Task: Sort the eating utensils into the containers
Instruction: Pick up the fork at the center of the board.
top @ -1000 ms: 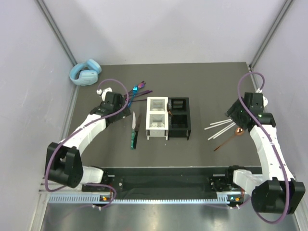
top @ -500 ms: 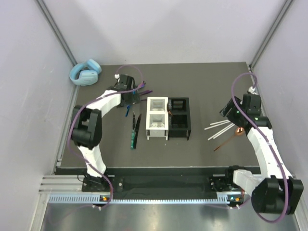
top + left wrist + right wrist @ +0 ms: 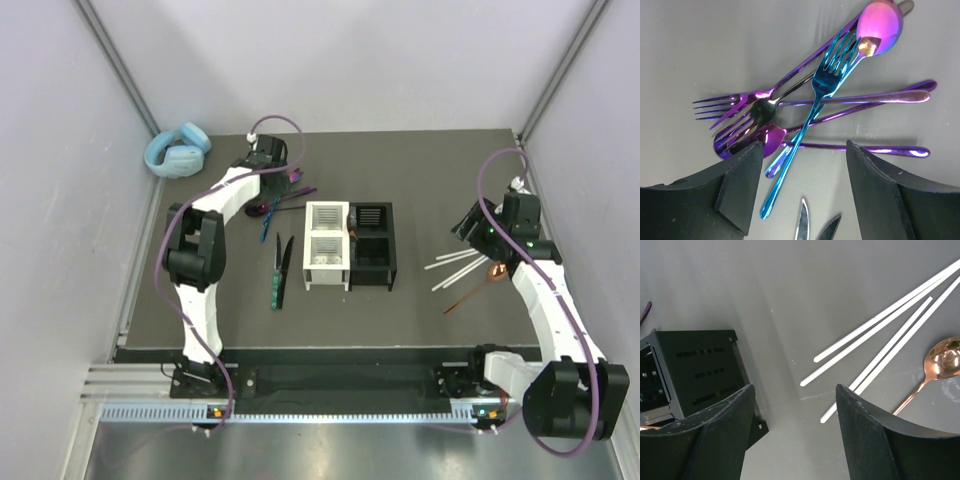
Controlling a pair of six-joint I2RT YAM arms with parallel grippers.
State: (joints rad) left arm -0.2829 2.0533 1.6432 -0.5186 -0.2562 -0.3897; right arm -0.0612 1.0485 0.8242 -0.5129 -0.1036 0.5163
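Note:
A pile of iridescent purple-blue spoons and forks (image 3: 810, 102) lies crossed on the mat, with a blue fork (image 3: 815, 107) on top; the pile sits just left of the caddies (image 3: 288, 193). My left gripper (image 3: 804, 147) hangs open and empty just above the pile (image 3: 271, 183). Two knife tips (image 3: 804, 225) show below it; the knives (image 3: 278, 268) lie left of the white caddy (image 3: 326, 262). The black caddy (image 3: 372, 268) stands beside it. My right gripper (image 3: 795, 390) is open and empty above the mat, left of the white sticks (image 3: 880, 340) and a copper spoon (image 3: 940, 362).
Light-blue headphones (image 3: 178, 150) lie at the far left corner. The black caddy's slotted wall (image 3: 700, 365) shows at the left of the right wrist view. The sticks (image 3: 455, 265) and copper spoon (image 3: 478, 285) lie right of the caddies. Grey walls enclose the mat.
My left arm moved a little farther back, and now hangs over the iridescent pile. My right gripper shifted slightly away from the sticks, still open.

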